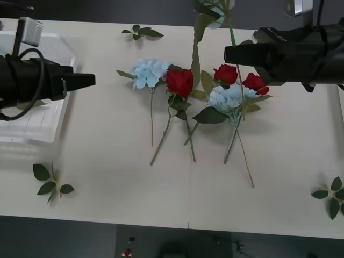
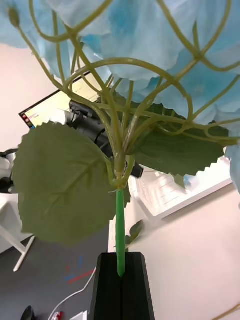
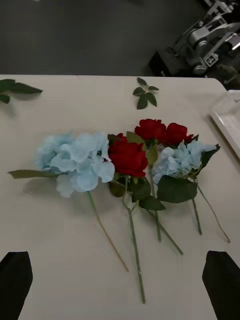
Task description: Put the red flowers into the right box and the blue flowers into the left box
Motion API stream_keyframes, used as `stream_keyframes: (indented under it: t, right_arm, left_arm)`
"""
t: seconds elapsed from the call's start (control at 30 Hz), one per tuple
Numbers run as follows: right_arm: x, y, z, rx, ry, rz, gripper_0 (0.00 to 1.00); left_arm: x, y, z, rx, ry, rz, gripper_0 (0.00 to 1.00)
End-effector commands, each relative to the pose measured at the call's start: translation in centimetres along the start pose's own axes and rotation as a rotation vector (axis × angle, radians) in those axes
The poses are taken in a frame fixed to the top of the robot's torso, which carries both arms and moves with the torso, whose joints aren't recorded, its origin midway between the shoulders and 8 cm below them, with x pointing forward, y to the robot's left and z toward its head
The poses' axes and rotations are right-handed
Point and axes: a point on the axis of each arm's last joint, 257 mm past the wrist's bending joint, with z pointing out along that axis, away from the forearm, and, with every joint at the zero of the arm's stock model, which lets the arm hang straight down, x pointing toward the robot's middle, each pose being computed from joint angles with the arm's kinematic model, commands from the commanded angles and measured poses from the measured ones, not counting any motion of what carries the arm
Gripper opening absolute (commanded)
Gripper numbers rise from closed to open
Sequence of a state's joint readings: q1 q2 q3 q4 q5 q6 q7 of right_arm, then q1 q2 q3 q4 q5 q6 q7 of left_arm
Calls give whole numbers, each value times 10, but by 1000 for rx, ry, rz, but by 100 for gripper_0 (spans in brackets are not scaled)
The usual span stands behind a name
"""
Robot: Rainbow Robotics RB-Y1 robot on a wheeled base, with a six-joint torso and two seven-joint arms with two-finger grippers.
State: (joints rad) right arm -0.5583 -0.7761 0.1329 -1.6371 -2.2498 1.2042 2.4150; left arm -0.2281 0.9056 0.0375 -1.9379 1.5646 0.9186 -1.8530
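Blue flower (image 2: pixel 150 55) being held aloft by its stem, clamped in the right gripper (image 2: pixel 121 272) above the table's (image 1: pixel 107 177) far side. Left gripper (image 3: pixel 120 280) hovering spread, empty, over the left box (image 1: pixel 54 43). Remaining: four red flowers (image 1: pixel 179 81), two blue, lying mid-table; left box holding a blue flower, right box apparently unfilled.

Bench (image 1: pixel 107 161) smooth matt cream. Left box (image 1: pixel 32 121) translucent white plastic. Blue flowers (image 1: pixel 149 71) and red flowers (image 1: pixel 180 81) soft cloth-like petals, plastic stems. Right end effector (image 2: pixel 121 285) matt black.

Cream table (image 1: pixel 107 161): red flowers (image 1: pixel 179 81), blue flowers (image 1: pixel 148 71) mid-table; left box (image 1: pixel 32 129) at left edge; leaf sprigs (image 1: pixel 51 183) scattered.
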Motion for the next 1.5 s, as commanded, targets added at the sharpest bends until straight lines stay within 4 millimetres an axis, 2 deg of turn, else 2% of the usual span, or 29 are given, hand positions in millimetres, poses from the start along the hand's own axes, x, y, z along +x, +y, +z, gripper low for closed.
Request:
stream_keyframes:
  t: [0.03, 0.17, 0.3, 0.47, 0.73, 0.9, 1.13, 1.27, 1.5]
  right_arm:
    - [-26, 5, 22, -13, -20, 31, 0]
    - [-34, 5, 33, -16, -28, 80, 0]
    - [-41, 6, 44, -24, -43, 139, 0]
    - [-45, 8, 53, -26, -58, 168, 0]
    - [-46, 8, 57, -27, -68, 181, 0]
    - [-46, 7, 57, -24, -69, 182, 0]
    - [-47, 7, 57, -22, -72, 183, 0]
    - [-47, 6, 57, -20, -74, 183, 0]
    - [-48, 5, 57, -19, -80, 186, 0]
  left_arm:
    - [-12, -37, 22, 107, -107, 97, 100]
    - [-3, -58, 33, 170, -147, 136, 100]
    - [6, -93, 40, 273, -206, 174, 100]
    - [6, -133, 44, 403, -293, 165, 100]
    - [8, -156, 57, 495, -405, 189, 100]
    - [-1, -169, 68, 555, -451, 113, 100]
    - [-30, -210, 85, 632, -499, 118, 100]
    - [-45, -226, 96, 638, -512, 131, 100]
    - [-58, -239, 118, 603, -510, 185, 100]
